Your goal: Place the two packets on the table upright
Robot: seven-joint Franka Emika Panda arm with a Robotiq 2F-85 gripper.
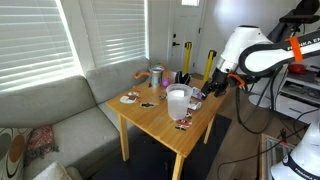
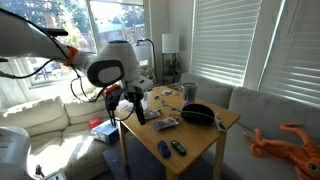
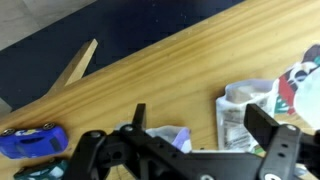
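Note:
In the wrist view my gripper (image 3: 200,125) hangs open just above the light-wood table (image 3: 150,70). A purplish packet (image 3: 172,136) lies flat below, partly hidden by the gripper body. A pale printed packet (image 3: 243,112) lies flat beside the right finger (image 3: 265,125). Nothing is held between the fingers. In both exterior views the gripper (image 1: 214,90) (image 2: 135,106) sits at one edge of the table (image 1: 160,125) (image 2: 205,140). A flat packet (image 2: 167,122) shows on the tabletop in an exterior view.
A translucent white cup (image 1: 178,100) stands mid-table and a tumbler (image 1: 211,62) at the far corner. A blue object (image 3: 30,140) lies near the table edge. A dark bowl-like item (image 2: 196,115) sits on the table. A grey sofa (image 1: 60,110) flanks it.

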